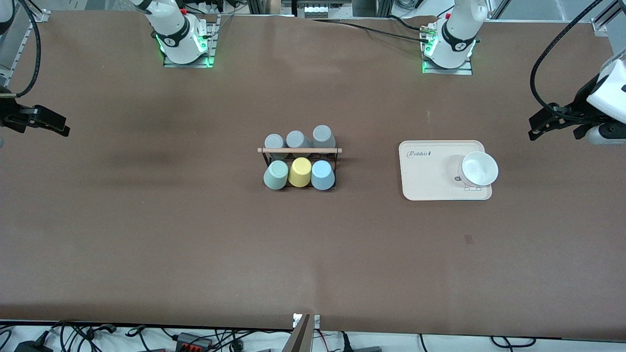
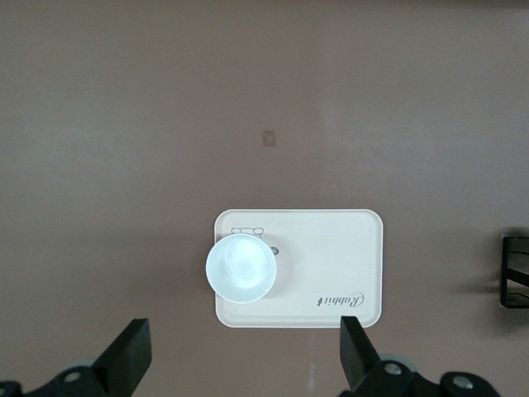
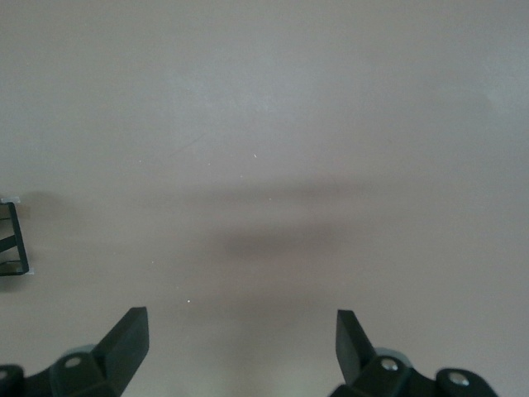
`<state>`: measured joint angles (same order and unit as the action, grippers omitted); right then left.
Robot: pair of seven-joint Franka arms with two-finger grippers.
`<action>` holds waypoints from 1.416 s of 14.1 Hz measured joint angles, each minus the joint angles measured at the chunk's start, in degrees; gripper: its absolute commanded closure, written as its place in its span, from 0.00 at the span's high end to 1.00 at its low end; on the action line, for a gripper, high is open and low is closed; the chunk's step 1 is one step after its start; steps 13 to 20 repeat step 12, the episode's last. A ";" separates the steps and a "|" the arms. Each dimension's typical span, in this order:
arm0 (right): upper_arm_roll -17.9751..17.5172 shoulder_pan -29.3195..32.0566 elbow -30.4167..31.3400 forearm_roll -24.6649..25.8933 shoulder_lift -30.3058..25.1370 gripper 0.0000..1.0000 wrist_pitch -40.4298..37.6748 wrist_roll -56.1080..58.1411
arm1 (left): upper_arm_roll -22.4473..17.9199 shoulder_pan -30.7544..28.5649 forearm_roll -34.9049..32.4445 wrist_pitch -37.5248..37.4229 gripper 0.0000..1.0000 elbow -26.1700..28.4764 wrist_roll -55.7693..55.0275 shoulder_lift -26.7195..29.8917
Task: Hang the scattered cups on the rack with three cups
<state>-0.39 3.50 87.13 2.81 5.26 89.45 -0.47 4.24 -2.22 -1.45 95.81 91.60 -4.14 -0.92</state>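
front view: the rack (image 1: 300, 151) stands at the middle of the brown tabletop (image 1: 195, 234), its wooden rod lying across the top. six cups sit on it upside down in two rows. in the row nearer the camera, the green cup (image 1: 276, 175) is at the end toward the right arm, the yellow cup (image 1: 300, 172) is in the middle, and the blue cup (image 1: 323, 175) is at the end toward the left arm. three grey cups (image 1: 297, 140) fill the row farther from the camera. toward the left arm's end of the tabletop lies a beige tray (image 1: 430, 183) with a white bowl (image 1: 480, 168) on it. the right gripper (image 1: 58, 128) hangs over the bare tabletop at the right arm's end; the left gripper (image 1: 538, 128) hangs over the left arm's end, near the tray. neither holds anything.

left wrist view: the left gripper (image 2: 244, 351) has its fingers (image 2: 131, 351) spread wide and empty, above the tray (image 2: 331, 256) and the bowl (image 2: 240, 267). a corner of the rack (image 2: 514, 271) shows at the edge.

right wrist view: the right gripper (image 3: 240, 343) has its fingers (image 3: 128, 337) wide apart and empty over plain tabletop (image 3: 264, 124), with a bit of the rack (image 3: 11, 240) at the edge.
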 measured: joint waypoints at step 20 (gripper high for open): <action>-0.15 -0.04 -0.04 -0.02 0.08 1.00 -0.42 0.00 | 0.27 0.00 0.02 0.51 1.00 0.03 0.00 -0.08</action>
